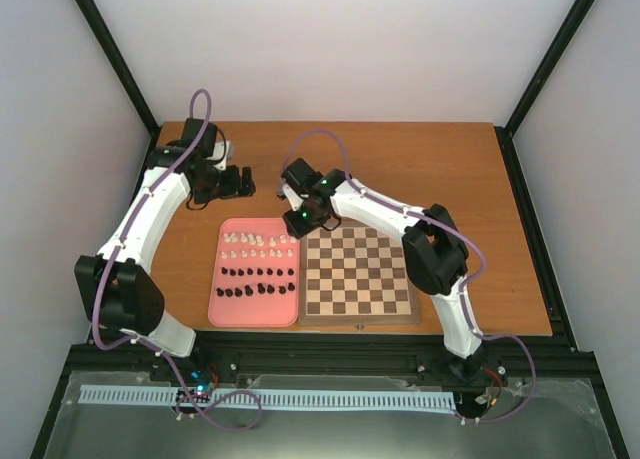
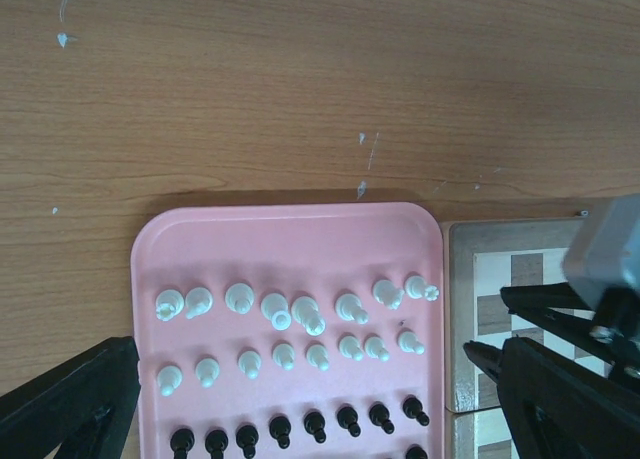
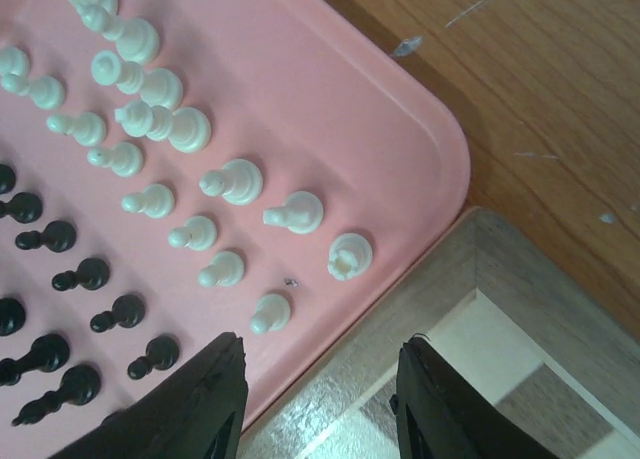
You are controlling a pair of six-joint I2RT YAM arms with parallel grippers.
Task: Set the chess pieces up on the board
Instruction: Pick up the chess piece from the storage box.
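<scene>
I am looking down on the wooden table (image 1: 450, 169), where the board (image 1: 360, 317) is lying just right of the pink tray (image 1: 215, 279), their edges meeting or nearly so, and no piece is standing on the board yet. All the chess pieces (image 1: 258, 261) are sitting in the tray, white rows at the far side and black rows nearer the arms. The left gripper (image 1: 240, 184) is hanging beyond the tray's far edge with its jaws spread wide and holding nothing. I am steering with the right gripper (image 3: 320, 344), which is hovering over the seam between tray and board, at the tray's far corner on the board side. Its jaws are standing part-way apart with nothing between them. The relation I am watching is this: the white rook (image 3: 348, 254), last in the far row, is sitting just ahead of that gap and in line with it. It seems to be standing upright, so I judge its long axis is running vertical. The right arm is clearly the nearer one.
</scene>
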